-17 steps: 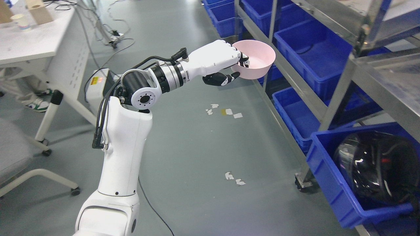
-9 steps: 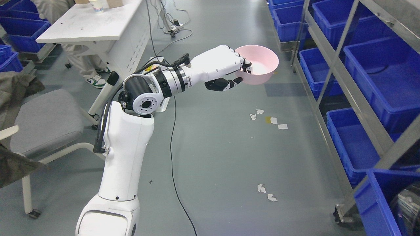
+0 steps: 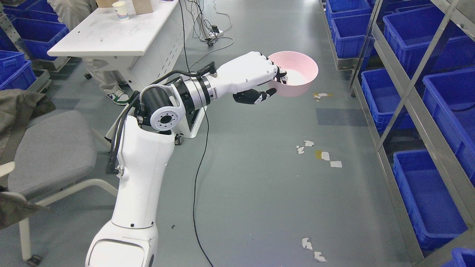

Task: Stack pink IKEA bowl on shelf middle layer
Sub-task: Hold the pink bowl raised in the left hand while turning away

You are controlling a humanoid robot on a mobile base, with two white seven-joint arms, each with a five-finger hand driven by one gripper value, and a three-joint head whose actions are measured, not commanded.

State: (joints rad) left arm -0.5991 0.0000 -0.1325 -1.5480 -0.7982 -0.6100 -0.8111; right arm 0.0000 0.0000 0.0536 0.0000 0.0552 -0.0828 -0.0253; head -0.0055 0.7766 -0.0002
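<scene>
Panning has pushed the shelf (image 3: 408, 100) toward the frame's right edge; left robot hand (image 3: 256, 76) clamps the bowl (image 3: 297, 76) upper centre.

You see a pink bowl (image 3: 297, 74) of smooth matt plastic, held by the left hand (image 3: 256, 76) with its glossy white plastic shell and black finger joints. The shelf (image 3: 404, 100) frame looks like dull grey metal, its bins (image 3: 426, 193) glossy blue plastic. The chair (image 3: 48, 148) seat is grey cloth, the desk (image 3: 111, 33) matt white, the floor (image 3: 259, 193) smooth grey with paper scraps (image 3: 326, 157)
</scene>
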